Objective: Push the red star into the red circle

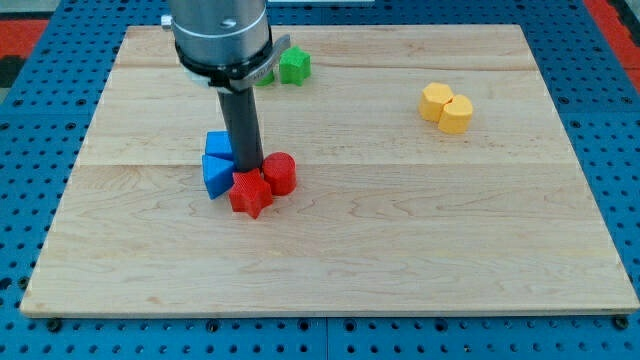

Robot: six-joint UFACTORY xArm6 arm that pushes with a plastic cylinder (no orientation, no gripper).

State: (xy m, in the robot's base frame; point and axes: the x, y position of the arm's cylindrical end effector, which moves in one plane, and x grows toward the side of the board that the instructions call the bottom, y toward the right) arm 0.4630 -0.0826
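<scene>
The red star [249, 193] lies on the wooden board [400, 230], left of the middle. The red circle [280, 172] touches it at its upper right. My tip [250, 167] stands just above the red star in the view, between the red circle on its right and the blue blocks on its left. The rod rises to the grey arm body at the view's top.
Two blue blocks [217, 165] sit together against the star's left side. A green block [294, 67] lies near the view's top, partly behind the arm. Two yellow blocks [446, 106] touch each other at the upper right.
</scene>
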